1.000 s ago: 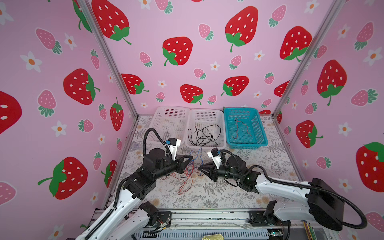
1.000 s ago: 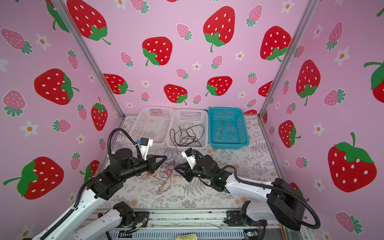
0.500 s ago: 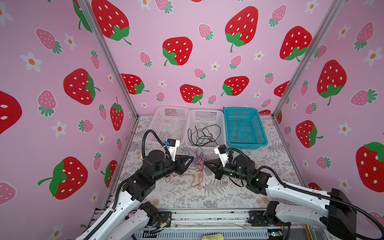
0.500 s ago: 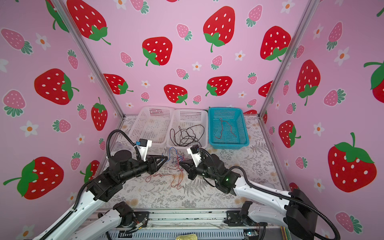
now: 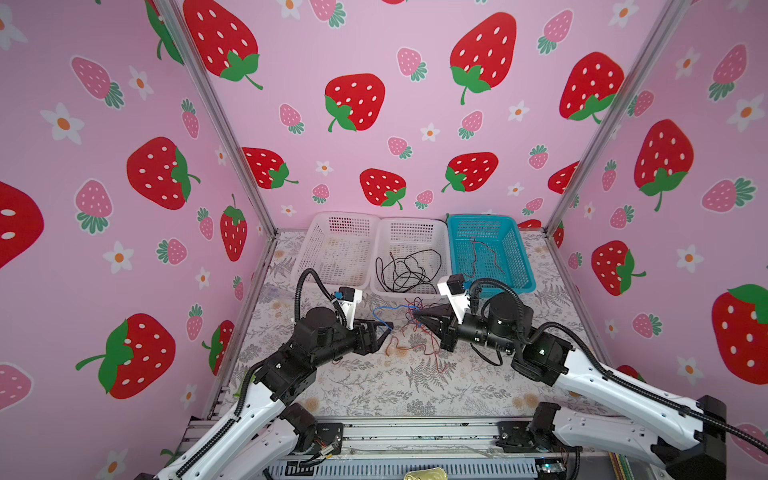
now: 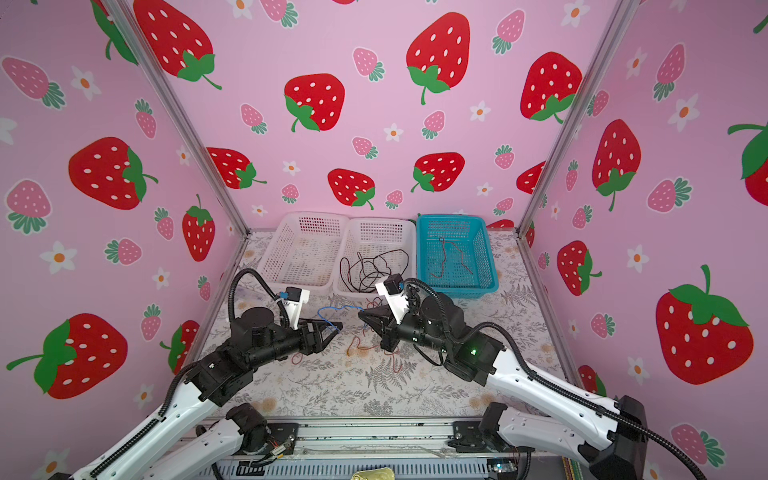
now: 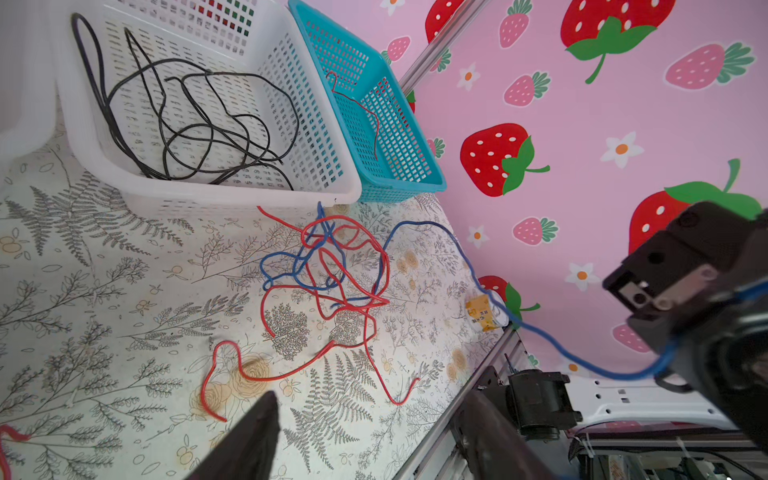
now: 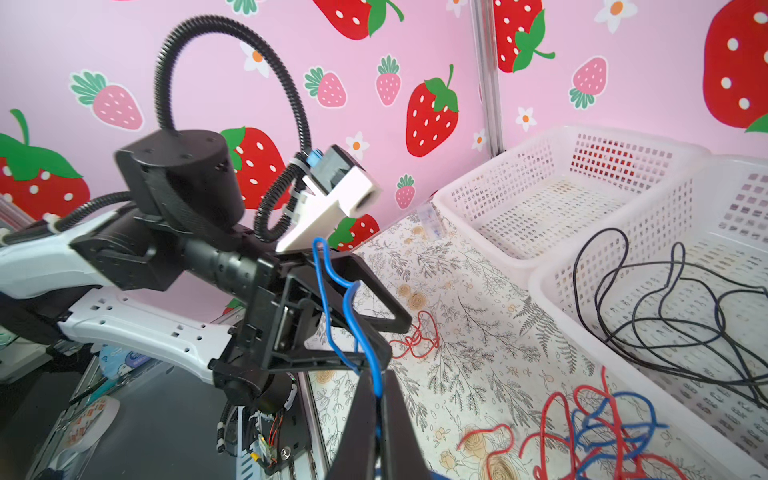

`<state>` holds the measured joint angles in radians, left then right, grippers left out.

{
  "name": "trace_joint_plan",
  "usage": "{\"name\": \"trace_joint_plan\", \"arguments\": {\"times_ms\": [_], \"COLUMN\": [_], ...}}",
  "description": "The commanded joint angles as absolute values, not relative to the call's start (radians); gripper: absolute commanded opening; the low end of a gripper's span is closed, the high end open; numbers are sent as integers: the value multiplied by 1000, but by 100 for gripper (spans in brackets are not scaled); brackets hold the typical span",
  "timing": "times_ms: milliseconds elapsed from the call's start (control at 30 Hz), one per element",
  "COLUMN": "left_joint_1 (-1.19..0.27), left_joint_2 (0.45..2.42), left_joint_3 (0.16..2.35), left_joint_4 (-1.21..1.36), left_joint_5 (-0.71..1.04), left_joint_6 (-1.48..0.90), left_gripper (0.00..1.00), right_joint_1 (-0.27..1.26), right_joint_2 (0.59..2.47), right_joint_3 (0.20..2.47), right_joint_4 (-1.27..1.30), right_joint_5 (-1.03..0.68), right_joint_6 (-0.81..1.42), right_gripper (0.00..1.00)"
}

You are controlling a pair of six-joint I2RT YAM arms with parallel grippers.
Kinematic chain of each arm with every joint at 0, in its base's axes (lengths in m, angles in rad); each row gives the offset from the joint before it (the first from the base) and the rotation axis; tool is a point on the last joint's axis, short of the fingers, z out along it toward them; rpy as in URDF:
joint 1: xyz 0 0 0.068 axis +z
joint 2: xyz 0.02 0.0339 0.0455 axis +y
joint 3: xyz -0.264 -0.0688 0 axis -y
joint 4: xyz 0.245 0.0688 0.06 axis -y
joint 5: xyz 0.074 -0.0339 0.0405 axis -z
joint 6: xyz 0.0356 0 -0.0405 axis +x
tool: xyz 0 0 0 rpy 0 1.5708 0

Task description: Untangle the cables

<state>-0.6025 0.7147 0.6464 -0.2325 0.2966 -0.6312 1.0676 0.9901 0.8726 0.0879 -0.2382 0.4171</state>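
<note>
A tangle of red and blue cables [image 7: 332, 266] lies on the floral table just in front of the baskets, also seen low in the right wrist view [image 8: 602, 428]. My right gripper [image 5: 415, 318] [image 6: 361, 318] [image 8: 376, 386] is shut on one blue cable [image 8: 332, 324] [image 5: 395, 308]. That cable rises from the tangle and loops across the spread fingers of my left gripper [image 5: 384, 334] [image 6: 334, 332]. The left gripper [image 7: 374, 436] stands open above the table with nothing pinched between its fingers. A loose red cable [image 7: 249, 374] lies just beyond it.
Three baskets stand in a row at the back. The left white basket [image 5: 345, 217] is bare, the middle white basket [image 5: 411, 221] holds a black cable [image 5: 407, 270], and the blue basket [image 5: 482, 217] holds a red cable [image 5: 484, 253]. Pink strawberry walls enclose three sides.
My left gripper has opened and let go of the blue cable. My right gripper has closed fully on that cable and lifted a little toward the baskets.
</note>
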Motion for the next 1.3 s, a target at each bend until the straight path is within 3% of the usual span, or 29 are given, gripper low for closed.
{"name": "trace_joint_plan", "arguments": {"times_ms": [0, 200, 467, 567, 733, 1100, 1267], "left_joint_1": [-609, -612, -611, -611, -614, -563, -528], "left_joint_2": [736, 775, 841, 876, 913, 790, 771], "left_joint_3": [608, 612, 715, 732, 719, 677, 660], "left_joint_4": [-194, -184, -436, -461, -430, -320, -266], "left_joint_5": [307, 314, 178, 235, 375, 319, 365], "left_joint_6": [-687, -740, -758, -707, -668, -867, -966], "left_gripper": [86, 99, 100, 100, 100, 99, 99], "right_joint_1": [1073, 1072, 1072, 1072, 1072, 1082, 1096], "right_joint_2": [953, 929, 870, 872, 904, 922, 917], "right_joint_3": [930, 950, 948, 945, 910, 726, 651], "right_joint_4": [133, 116, 64, 33, 71, 189, 195], "right_joint_5": [-282, -271, -61, 11, -39, -132, -95], "right_joint_6": [400, 394, 405, 417, 437, 442, 449], "right_gripper": [0, 0, 0, 0, 0, 0, 0]}}
